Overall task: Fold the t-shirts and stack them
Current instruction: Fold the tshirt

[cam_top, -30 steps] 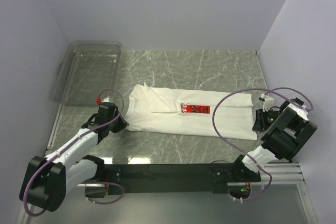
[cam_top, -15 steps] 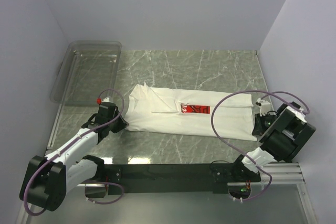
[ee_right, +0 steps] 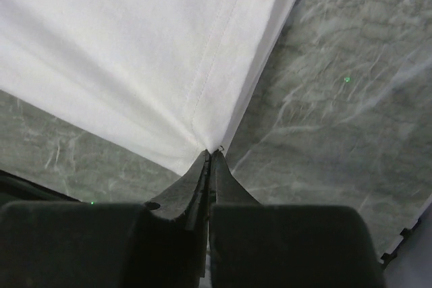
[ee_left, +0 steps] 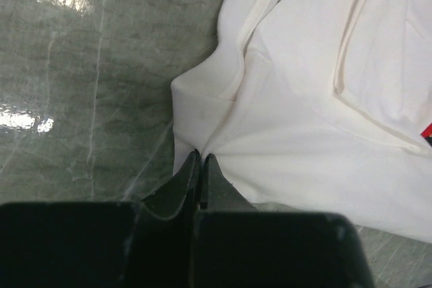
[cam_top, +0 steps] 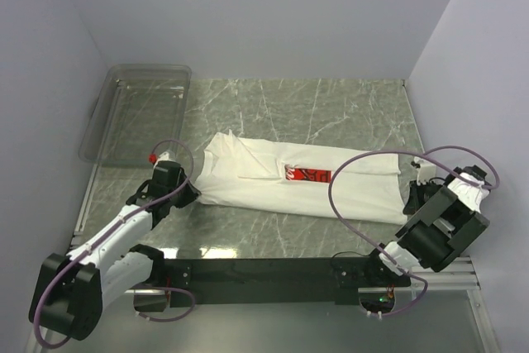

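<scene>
White t-shirt [cam_top: 281, 192] lies flat on the green marbled table [cam_top: 331, 105], folded into a long band that runs left to right across the middle of the surface. A strip of its red print [cam_top: 307, 174] shows near the middle of the band, partly covered by a fold of white cloth. At the left end the cloth is layered, and the left wrist view shows seams and an overlapping flap. At the right end the stitched hem makes a square corner.

The left gripper [cam_top: 192, 194] sits low at the t-shirt's left end. Its jaws are pressed together with the edge of the cloth pinched between the tips, and creases fan out from that spot. The right gripper [cam_top: 411, 196] sits low at the near right corner. Its jaws are likewise pressed together on the hem corner, and small creases draw in toward the tips. Both arms reach in from the near edge of the table. A purple cable [cam_top: 331, 192] from the right arm loops above the right part of the shirt.

A clear plastic bin [cam_top: 136, 113] stands at the far left of the table beside the left wall, only a small gap from the t-shirt
</scene>
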`<action>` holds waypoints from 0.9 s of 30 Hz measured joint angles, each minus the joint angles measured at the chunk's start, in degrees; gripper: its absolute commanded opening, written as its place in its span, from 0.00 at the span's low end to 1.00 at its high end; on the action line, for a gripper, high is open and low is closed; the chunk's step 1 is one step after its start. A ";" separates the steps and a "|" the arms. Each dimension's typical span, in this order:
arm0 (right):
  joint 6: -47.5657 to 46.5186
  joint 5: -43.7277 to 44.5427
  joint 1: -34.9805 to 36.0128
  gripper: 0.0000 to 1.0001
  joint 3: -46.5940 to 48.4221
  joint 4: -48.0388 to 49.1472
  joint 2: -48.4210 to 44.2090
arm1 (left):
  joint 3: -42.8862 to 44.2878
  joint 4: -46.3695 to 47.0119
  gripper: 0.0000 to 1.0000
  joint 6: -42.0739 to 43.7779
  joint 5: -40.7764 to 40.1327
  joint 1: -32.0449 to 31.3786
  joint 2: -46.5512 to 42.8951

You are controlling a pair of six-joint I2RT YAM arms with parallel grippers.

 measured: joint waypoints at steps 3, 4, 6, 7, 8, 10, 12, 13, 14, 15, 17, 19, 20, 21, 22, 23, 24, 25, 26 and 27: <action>-1.75 -0.46 -1.64 0.00 0.02 -2.36 -1.01 | 0.00 -0.31 0.01 0.02 -0.35 0.00 -2.64; -2.29 -0.48 -2.12 0.00 0.02 -2.99 -1.27 | 0.00 -0.46 0.01 0.00 -0.52 0.00 -3.32; -3.34 -0.46 -3.26 0.00 0.02 -4.11 -1.79 | 0.02 -0.90 0.01 -0.02 -0.66 0.00 -4.50; -3.87 -0.44 -3.87 0.00 -0.02 -4.46 -2.05 | 0.02 -1.11 0.01 -0.09 -0.68 -0.02 -4.85; -4.37 -0.42 -4.48 0.00 -0.02 -4.81 -2.21 | 0.02 -1.22 0.00 -0.22 -0.70 -0.04 -4.90; -5.81 -0.24 -5.75 0.00 -0.04 -5.64 -2.29 | 0.02 -1.46 0.01 -0.44 -0.72 -0.07 -4.55; -8.61 0.15 -7.08 0.00 -0.09 -7.17 -2.23 | 0.02 -1.60 0.00 -0.50 -0.70 -0.07 -3.76; -10.38 0.72 -7.63 0.00 -0.13 -8.44 -2.05 | 0.02 -1.60 0.01 -0.52 -0.68 -0.07 -3.13; -12.20 1.38 -8.00 0.00 -0.17 -9.68 -1.64 | 0.02 -1.60 0.01 -0.55 -0.70 -0.07 -2.36; -13.94 2.23 -8.24 0.00 -0.52 -10.47 -1.09 | 0.02 -1.60 0.00 -0.55 -0.72 -0.07 -1.49; -17.07 4.24 -8.37 0.00 -2.12 -11.02 0.02 | 0.00 -1.57 0.00 -0.55 -0.92 -0.07 -0.24; -19.34 6.62 -8.46 0.00 -4.44 -11.04 0.76 | 0.00 -1.57 0.00 -0.55 -1.40 -0.04 0.63; -20.22 7.85 -8.50 0.00 -5.64 -10.88 0.94 | 0.00 -1.57 0.00 -0.57 -1.68 -0.04 0.85; -20.90 9.01 -8.55 0.00 -6.78 -10.71 1.07 | 0.00 -1.55 0.01 -0.57 -2.01 -0.04 0.87; -21.42 9.88 -8.59 0.00 -7.58 -10.56 1.11 | 0.00 -1.49 0.00 -0.57 -2.23 -0.04 0.87; -21.99 10.75 -8.63 0.00 -8.31 -10.51 1.16 | 0.00 -1.38 0.01 -0.57 -2.47 -0.04 0.87; -22.62 11.34 -8.74 0.00 -8.72 -10.58 1.16 | 0.00 -1.36 0.01 -0.57 -2.62 -0.04 0.87; -23.23 11.61 -8.90 0.00 -8.83 -10.69 1.16 | 0.00 -1.33 0.00 -0.55 -2.69 -0.04 0.90; -23.67 11.80 -9.01 0.00 -8.83 -10.84 1.16 | 0.00 -1.31 0.01 -0.55 -2.69 -0.04 0.90; -24.09 11.91 -9.03 0.02 -8.83 -10.99 1.16 | 0.00 -1.27 0.00 -0.55 -2.69 -0.04 0.94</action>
